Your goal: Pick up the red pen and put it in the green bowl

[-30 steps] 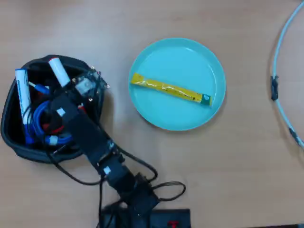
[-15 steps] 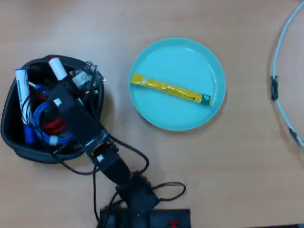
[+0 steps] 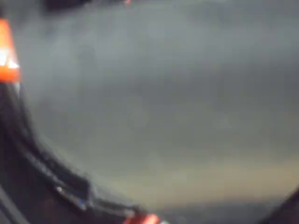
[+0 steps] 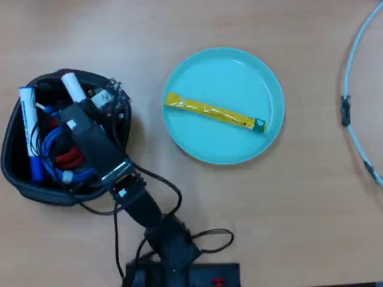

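In the overhead view the arm [image 4: 114, 170] reaches from the desk's near edge up and left, its front end sunk into the black container [image 4: 15, 173] at the desk's left side. The hand is buried among the container's contents and hidden under the arm's own body, so I cannot tell whether it is wide, narrow or holding anything. The red pen [image 4: 73, 87] leans in the container at its far side, white barrel showing with the red end at the rim, just beside the arm's tip; whether they touch cannot be made out. A blue-capped marker [image 4: 27, 116] lies along the container's left wall, with blue and red cable loops [image 4: 57, 152] between it and the arm. The green bowl [image 4: 197, 143] sits near the desk's middle, well apart from the container, and a yellow sachet [image 4: 212, 112] lies slantwise across it. A pale blue cable [image 4: 354, 54] curves along the desk's right edge. Black wires [image 4: 200, 239] trail from the arm's base at the near edge. The wrist view is blurred and dark: a grey surface fills most of it, with an orange-red patch [image 3: 7, 56] at the upper left and dark shapes along the lower left
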You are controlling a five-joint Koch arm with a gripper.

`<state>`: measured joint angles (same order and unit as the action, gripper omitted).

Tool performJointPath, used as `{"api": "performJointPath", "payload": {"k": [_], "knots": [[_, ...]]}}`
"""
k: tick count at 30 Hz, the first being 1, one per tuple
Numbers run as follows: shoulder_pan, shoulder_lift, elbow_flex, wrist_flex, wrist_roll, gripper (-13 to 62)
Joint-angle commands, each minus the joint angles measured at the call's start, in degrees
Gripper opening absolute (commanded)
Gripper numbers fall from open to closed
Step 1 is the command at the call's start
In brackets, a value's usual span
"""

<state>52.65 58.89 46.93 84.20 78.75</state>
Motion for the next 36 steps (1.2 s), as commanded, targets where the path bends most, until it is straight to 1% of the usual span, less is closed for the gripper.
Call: {"api": "performJointPath", "payload": {"k": [1, 7, 9, 12, 17, 18, 21, 36], "knots": [[0.79, 0.97, -5.36, 0.26, 1.41, 40.3], [0.70, 1.14, -5.54, 1.58, 1.41, 39.5], [0.70, 1.05, -5.54, 1.67, 1.41, 35.2], [0.97, 0.97, -5.19, 1.93, 1.41, 22.4], [1.49, 0.97, -4.83, 2.02, 1.23, -5.0], [1.58, 0.97, -4.83, 2.02, 1.32, -8.9], [1.76, 0.97, -4.92, 2.90, 1.32, -6.4], [2.64, 1.67, -5.36, 4.22, 0.26, -6.4]]}}
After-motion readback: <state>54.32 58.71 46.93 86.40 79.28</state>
